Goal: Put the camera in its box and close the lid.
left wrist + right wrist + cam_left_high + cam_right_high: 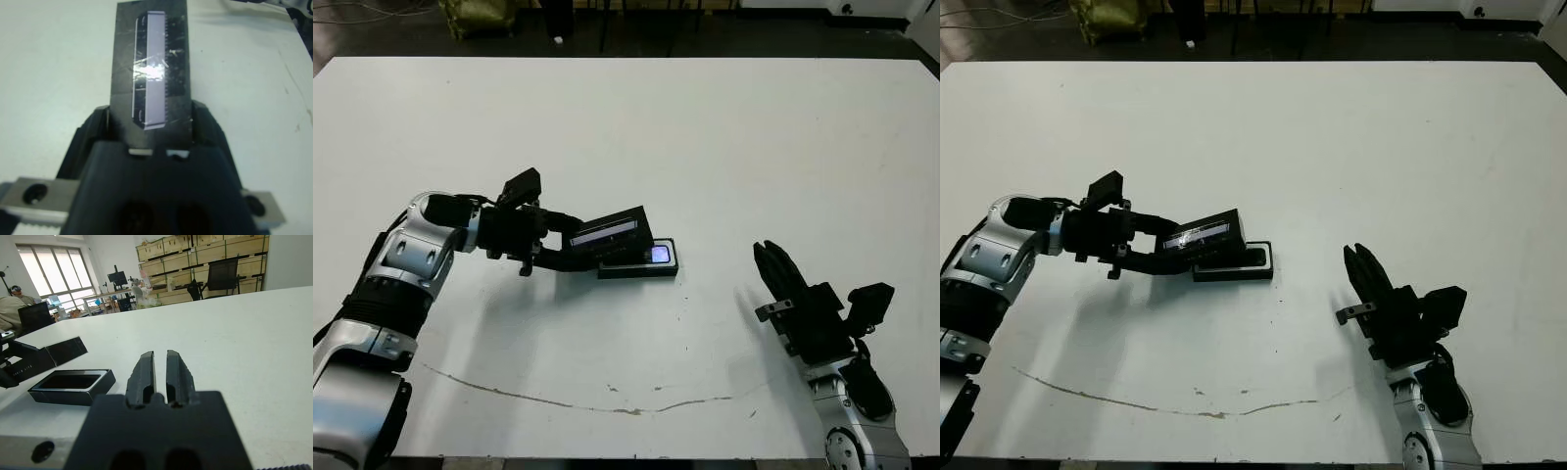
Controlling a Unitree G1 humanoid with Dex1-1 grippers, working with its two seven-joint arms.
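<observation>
Left gripper point(570, 247) grips the flat black silver-striped lid point(610, 233), tilted over the shallow black box point(639, 261).

I see the flat black rectangular lid with a glossy silvery stripe point(607, 235) clamped at one end between the left gripper's point(570, 247) two black fingers, tilted with its far end raised. Just beyond those fingertips, under the lid's far edge, the shallow black tray-like box point(638, 260) lies flat on the table, the small black camera with a bluish-white patch point(658, 255) inside it.
</observation>
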